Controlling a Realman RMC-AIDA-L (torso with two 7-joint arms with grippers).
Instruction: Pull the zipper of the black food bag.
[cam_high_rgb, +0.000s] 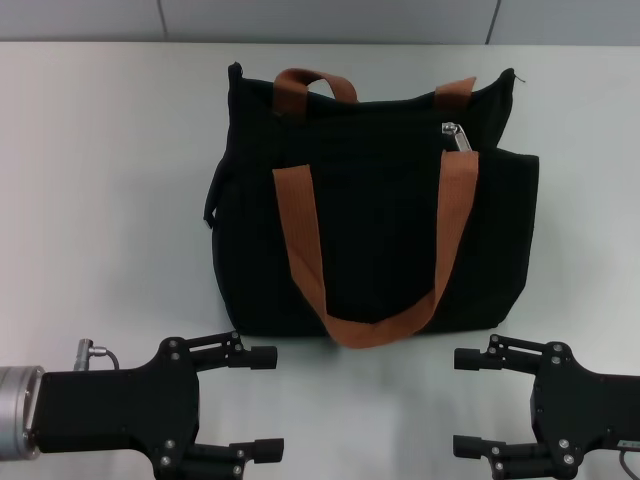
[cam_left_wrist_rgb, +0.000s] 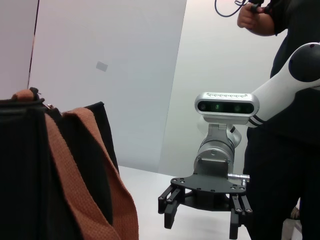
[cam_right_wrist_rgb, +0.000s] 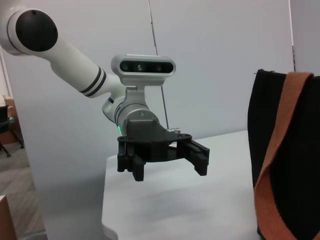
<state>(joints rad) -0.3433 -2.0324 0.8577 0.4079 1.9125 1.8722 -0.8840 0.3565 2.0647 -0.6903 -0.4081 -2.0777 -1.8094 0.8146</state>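
A: Where are we sitting right now?

B: We are holding both arms low, well short of the bag (cam_high_rgb: 375, 200). Our left gripper (cam_high_rgb: 262, 400) and right gripper (cam_high_rgb: 468, 402) are facing each other across a bare strip of table (cam_high_rgb: 100, 200), with the bag standing upright beyond them, between the two.

A: And the fingers?

B: Both grippers are standing wide open, and neither one is holding or touching anything. The orange handle (cam_high_rgb: 380, 325) is drooping down the front of the bag, ending just ahead of the gap between our grippers.

A: Where is the zipper?

B: The metal zipper pull (cam_high_rgb: 456, 136) is showing at the top of the bag, beyond our right gripper and well apart from it. Whether the zipper is lying open or shut, we cannot tell from here, so this could fit either end of the job.

A: If we are going for it, what matters?

B: We are thinking the bag is soft and may slide or fold, so one gripper should be steadying the top edge while the other is pinching the small pull squarely and drawing along the seam.
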